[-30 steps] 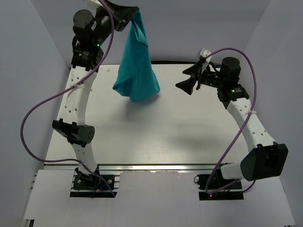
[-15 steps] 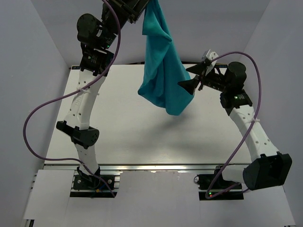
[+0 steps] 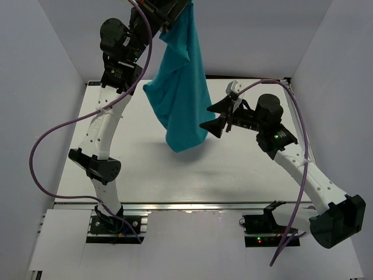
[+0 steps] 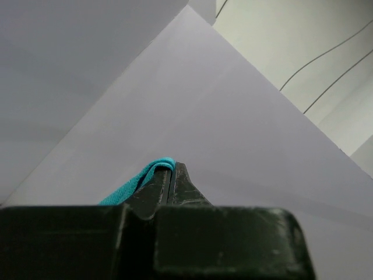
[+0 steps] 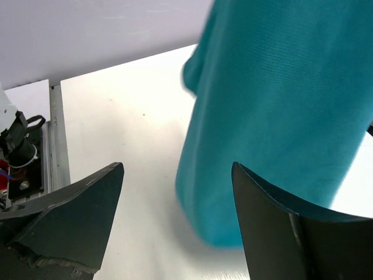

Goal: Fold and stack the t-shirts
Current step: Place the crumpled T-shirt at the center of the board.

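While the t-shirt (image 3: 180, 99) is hanging, we are noting the left gripper (image 4: 172, 172) clamping its top edge, the right gripper (image 5: 176, 169) gaping wide beside its lower edge, white table (image 3: 233, 169) beneath it, grey walls (image 3: 58, 52) around it.

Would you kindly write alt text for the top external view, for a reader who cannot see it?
A teal t-shirt hangs from the raised left hand, which is shut on its top. The open right hand hovers beside its lower part, above the white table.
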### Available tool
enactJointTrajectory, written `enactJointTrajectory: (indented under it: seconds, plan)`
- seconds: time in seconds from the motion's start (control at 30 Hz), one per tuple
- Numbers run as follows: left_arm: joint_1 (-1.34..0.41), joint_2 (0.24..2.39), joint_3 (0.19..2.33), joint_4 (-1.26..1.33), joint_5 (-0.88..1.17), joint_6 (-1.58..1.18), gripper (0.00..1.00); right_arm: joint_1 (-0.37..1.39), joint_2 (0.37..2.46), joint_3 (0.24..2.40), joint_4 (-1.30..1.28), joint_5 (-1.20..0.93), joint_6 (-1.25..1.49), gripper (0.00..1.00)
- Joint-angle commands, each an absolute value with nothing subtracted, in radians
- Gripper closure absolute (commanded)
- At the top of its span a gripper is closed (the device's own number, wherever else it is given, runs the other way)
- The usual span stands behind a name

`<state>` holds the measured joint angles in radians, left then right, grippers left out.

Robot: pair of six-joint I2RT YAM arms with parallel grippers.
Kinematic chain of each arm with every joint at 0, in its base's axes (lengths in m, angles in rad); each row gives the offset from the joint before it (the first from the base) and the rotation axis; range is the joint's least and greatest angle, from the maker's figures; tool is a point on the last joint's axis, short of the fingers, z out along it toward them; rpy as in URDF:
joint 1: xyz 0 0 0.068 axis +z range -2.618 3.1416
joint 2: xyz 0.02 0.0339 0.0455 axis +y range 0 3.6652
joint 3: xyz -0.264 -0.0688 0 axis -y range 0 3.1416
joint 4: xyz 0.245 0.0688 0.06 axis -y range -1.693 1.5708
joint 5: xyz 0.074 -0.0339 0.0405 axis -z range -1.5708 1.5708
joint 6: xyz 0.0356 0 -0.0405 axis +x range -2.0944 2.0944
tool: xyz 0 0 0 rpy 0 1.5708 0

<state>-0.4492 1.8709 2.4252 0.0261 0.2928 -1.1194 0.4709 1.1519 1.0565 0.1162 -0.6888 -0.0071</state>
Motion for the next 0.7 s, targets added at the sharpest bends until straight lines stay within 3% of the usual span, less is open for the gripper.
enactJointTrajectory:
  seconds: [0.0,0.3,0.5,0.67]
  plan:
    - [-0.459,1.807,2.381,0.031,0.282,-1.097,1.0,0.506,1.154,1.063,0.19,-0.657,-0.026,0.19]
    - [-0.476,1.799,2.368,0.009,0.276,-1.066,1.0,0.541,1.261,1.12,0.271,-0.523,-0.029,0.19]
    - [-0.486,1.809,2.372,0.009,0.275,-1.066,1.0,0.612,1.345,1.187,0.256,-0.137,0.057,0.17]
    - [-0.492,1.816,2.375,0.009,0.275,-1.071,1.0,0.649,1.377,1.204,0.325,0.038,0.048,0.19]
